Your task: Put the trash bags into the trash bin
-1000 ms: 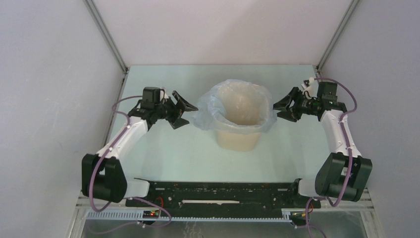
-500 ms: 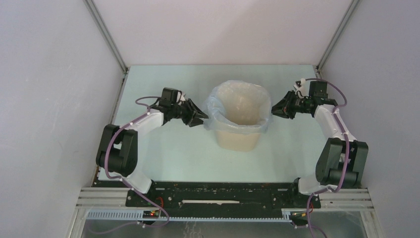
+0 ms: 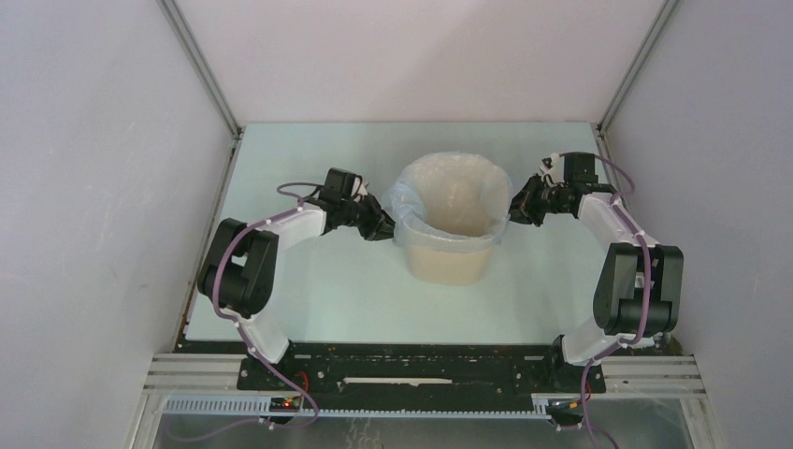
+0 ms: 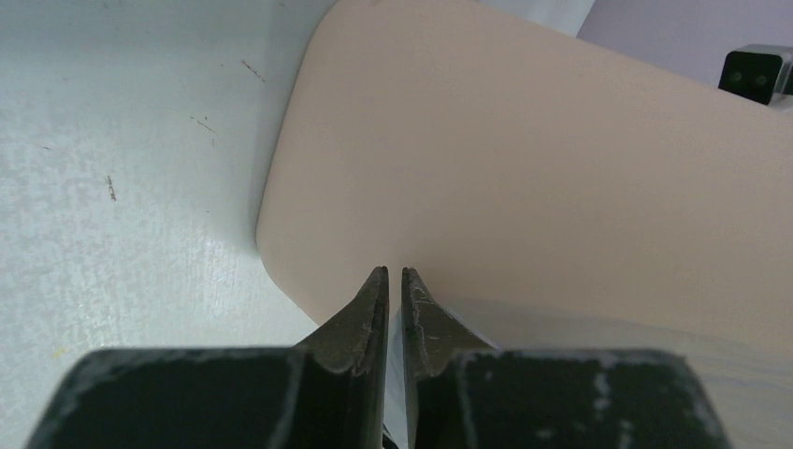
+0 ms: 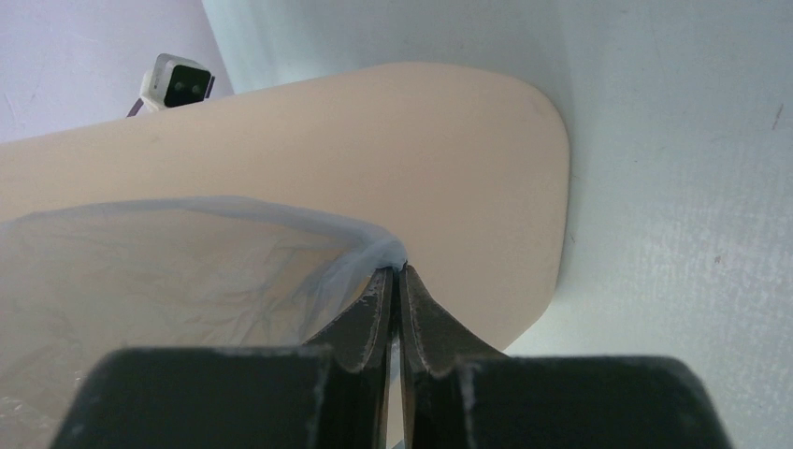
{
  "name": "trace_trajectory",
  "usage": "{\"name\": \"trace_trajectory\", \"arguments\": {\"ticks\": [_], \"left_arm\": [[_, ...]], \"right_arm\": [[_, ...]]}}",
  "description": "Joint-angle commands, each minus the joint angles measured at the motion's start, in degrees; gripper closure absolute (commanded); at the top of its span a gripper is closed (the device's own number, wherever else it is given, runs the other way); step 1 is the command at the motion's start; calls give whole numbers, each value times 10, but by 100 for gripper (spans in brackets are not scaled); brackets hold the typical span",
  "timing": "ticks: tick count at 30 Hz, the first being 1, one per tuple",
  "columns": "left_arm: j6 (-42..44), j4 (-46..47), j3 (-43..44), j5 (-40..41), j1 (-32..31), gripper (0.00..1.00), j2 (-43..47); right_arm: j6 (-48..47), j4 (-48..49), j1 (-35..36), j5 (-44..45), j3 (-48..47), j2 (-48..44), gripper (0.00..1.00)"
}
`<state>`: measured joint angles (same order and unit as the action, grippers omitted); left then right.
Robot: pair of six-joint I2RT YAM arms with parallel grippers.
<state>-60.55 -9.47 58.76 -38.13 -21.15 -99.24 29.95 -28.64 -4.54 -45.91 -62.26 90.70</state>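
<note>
**Two pinches on the hem, one either side of the bin**

Left gripper (image 4: 395, 273) first. The jaws are together bar a hairline slit, with pale film running in at them, so I read that as a nip on the skirt of the trash bag (image 3: 404, 201). Right gripper (image 5: 394, 273): jaws clamped, the blue hem gathered to a peak right at the tips, no doubt there.

Out from the jaws, the bag lines the trash bin (image 3: 449, 262). Its hem is turned over the rim and draped down the outside walls, with more of it on the left flank. The bin stands upright mid-tabletop (image 3: 309, 299), long axis vertical, mouth straight up. The bag's mouth opens the same way.

Handling call: this film is featherlight, floppy and slick, with no stiffness at all. It would likely stretch or tear under a hard tug. The hem is the place to hold, on opposite sides, drawn down evenly. The bin looks light too, so a lopsided pull could slide or tip it.
</note>
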Motion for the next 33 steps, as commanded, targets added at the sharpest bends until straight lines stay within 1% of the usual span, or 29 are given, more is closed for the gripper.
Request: {"name": "trace_trajectory", "arguments": {"ticks": [1, 6, 9, 12, 14, 16, 19, 22, 23, 26, 27, 28, 30, 31, 33], "left_arm": [[8, 17, 6, -3, -8, 87, -7], [15, 10, -4, 6, -23, 87, 0], [31, -8, -17, 20, -9, 86, 25], [51, -26, -21, 16, 12, 84, 50], [79, -55, -10, 9, 19, 80, 61], [112, -98, 9, 18, 20, 76, 71], [152, -160, 21, 55, 23, 72, 101], [176, -206, 7, 85, 40, 66, 138], [180, -220, -2, 90, 53, 63, 160], [180, -222, -31, 78, 100, 52, 219], [184, -222, -32, 71, 114, 46, 239], [186, -218, -31, 60, 128, 38, 257], [188, -188, -24, 27, 133, 24, 283], [190, -172, -18, 6, 126, 19, 285], [183, -135, -17, -23, 104, 13, 285]], "right_arm": [[4, 12, 3, 36, 16, 7, 89], [-4, 11, 4, 47, 40, 25, 88], [-10, 8, -3, 39, 40, 23, 87], [-10, 4, -15, 33, 37, 10, 85], [-18, -10, -19, 32, 29, 2, 77], [-33, -49, -20, 39, 12, -9, 71], [-60, -110, -29, 77, -14, -44, 63], [-69, -142, -49, 97, -19, -93, 56], [-70, -150, -54, 100, -19, -107, 55], [-76, -173, -60, 105, -19, -136, 52], [-77, -179, -60, 107, -19, -143, 52], [-78, -185, -60, 107, -19, -150, 51], [-78, -193, -60, 102, -19, -162, 49], [-78, -196, -59, 96, -19, -166, 49], [-76, -194, -55, 85, -19, -173, 48]]}}
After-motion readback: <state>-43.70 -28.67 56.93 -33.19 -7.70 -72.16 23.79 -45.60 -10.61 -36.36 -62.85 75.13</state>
